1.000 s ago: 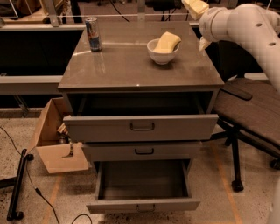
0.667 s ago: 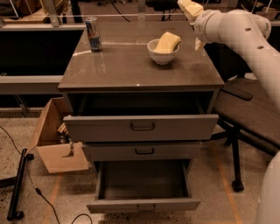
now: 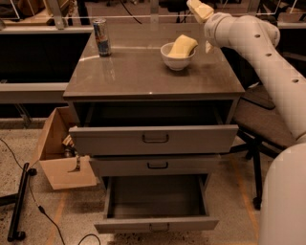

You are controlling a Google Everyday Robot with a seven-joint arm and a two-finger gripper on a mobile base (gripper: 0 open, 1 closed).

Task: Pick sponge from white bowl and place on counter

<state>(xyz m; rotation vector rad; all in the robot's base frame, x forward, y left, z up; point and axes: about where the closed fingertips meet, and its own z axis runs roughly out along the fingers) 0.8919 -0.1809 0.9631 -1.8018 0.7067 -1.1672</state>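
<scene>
The white arm (image 3: 267, 52) is seen reaching in from the chair side, over the far corner of the cabinet. The gripper (image 3: 197, 6) is carried at its tip, raised well above the counter (image 3: 143, 72) and cut by the top edge of the view. It is released. Nothing is seen held in it.

The task is judged to be at its start. The sponge (image 3: 182, 46) has not yet been lifted and nothing has been set on the counter. The reach down, the grasp, the lift and the placing are all left to be done.

A broad bare stretch of counter is offered below the gripper, on the near side and toward the can (image 3: 101, 37). The counter's far edge lies almost under the gripper, and its side edge is close beside the bowl. Placing is therefore judged safer inward. The top drawer (image 3: 153, 139) and bottom drawer (image 3: 155, 201) are pulled out in front, well below the gripper.

The white bowl (image 3: 177, 62) is set below the gripper, slightly nearer the front. The sponge is propped tilted in it, overhanging the rim on the gripper's side. The can is well apart, at the opposite far corner.
</scene>
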